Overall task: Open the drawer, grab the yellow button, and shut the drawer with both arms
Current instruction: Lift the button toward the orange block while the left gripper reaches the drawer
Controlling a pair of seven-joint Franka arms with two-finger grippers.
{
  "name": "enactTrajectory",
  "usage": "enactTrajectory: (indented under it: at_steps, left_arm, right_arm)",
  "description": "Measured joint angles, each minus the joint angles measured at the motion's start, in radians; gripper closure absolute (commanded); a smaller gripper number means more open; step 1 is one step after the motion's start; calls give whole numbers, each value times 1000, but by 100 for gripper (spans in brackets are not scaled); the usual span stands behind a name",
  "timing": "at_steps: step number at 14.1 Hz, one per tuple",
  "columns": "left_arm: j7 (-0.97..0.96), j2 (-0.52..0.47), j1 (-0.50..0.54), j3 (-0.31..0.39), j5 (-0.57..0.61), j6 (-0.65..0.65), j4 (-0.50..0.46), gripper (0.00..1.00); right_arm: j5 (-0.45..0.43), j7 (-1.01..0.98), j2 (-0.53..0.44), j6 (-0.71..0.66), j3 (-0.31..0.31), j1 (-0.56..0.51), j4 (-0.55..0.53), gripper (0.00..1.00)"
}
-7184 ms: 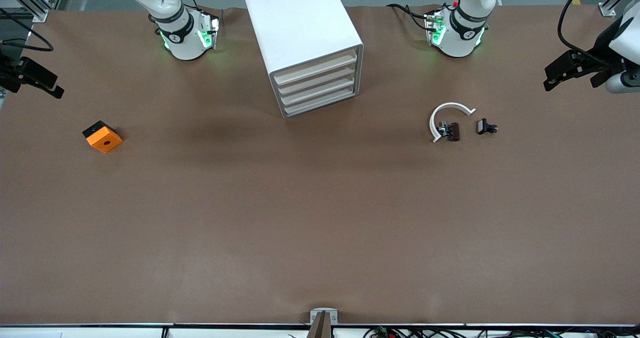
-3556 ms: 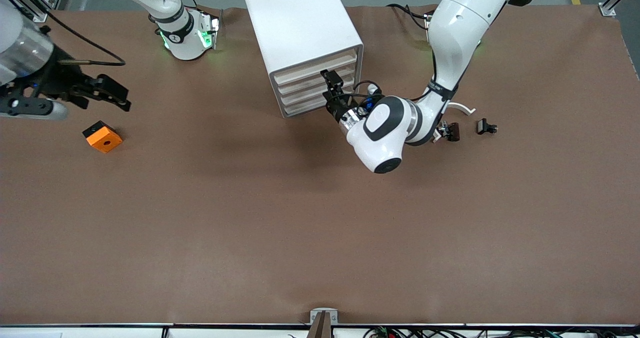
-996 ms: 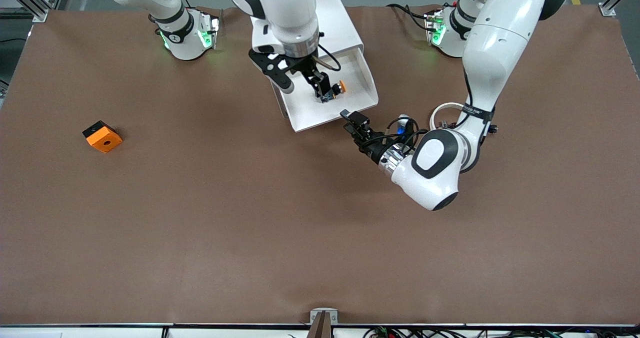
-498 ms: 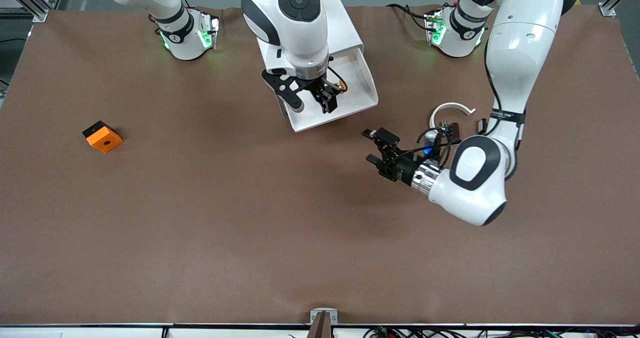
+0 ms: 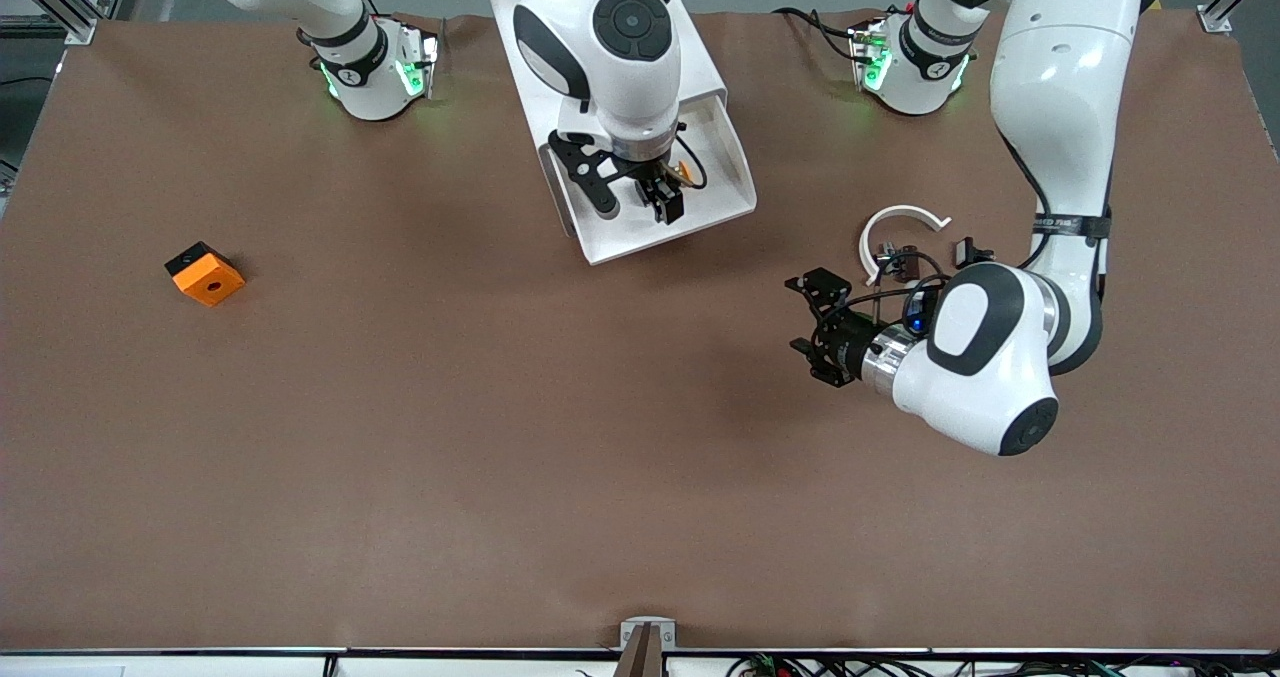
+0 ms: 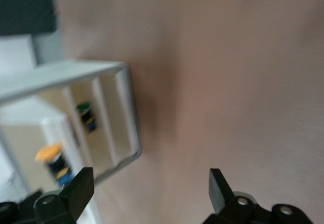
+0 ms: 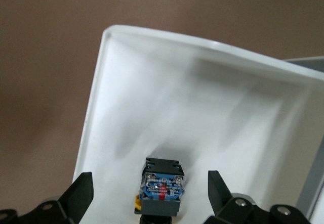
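Note:
The white cabinet's [image 5: 520,17] top drawer [image 5: 650,242] stands pulled out. The button [image 5: 683,169] lies in it on its side, with an orange cap and a black-blue body. My right gripper [image 5: 638,205] is open just above the drawer. In the right wrist view the button [image 7: 162,188] lies between its spread fingers [image 7: 76,196], and I cannot tell whether they touch it. My left gripper [image 5: 805,317] is open and empty over bare table toward the left arm's end. Its wrist view shows the drawer [image 6: 129,113] and the orange-capped button [image 6: 50,155] farther off.
An orange square block [image 5: 204,273] lies toward the right arm's end. A white curved strip [image 5: 900,219] with small black clips [image 5: 970,250] lies beside the left arm's wrist. A small green-topped thing [image 6: 85,110] shows in the cabinet's front below the drawer in the left wrist view.
The drawer went from shut to pulled out. My left gripper has since drawn away from it toward the left arm's end. My right gripper has come over the button.

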Motion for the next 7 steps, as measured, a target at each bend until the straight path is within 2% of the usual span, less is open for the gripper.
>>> enactTrajectory:
  at_steps: [4,6,7]
  left_arm:
    - [173,-12,-100,-7,287,95,0,0]
    - [279,-15,-151,-9,354,122,0,0]
    - [340,-16,-160,-10,363,137,0,0]
  right_arm:
    - [0,8,13,0,0,14,-31,0]
    - [0,8,18,4,0,14,-32,24]
    - [0,8,19,11,-1,14,-32,43]
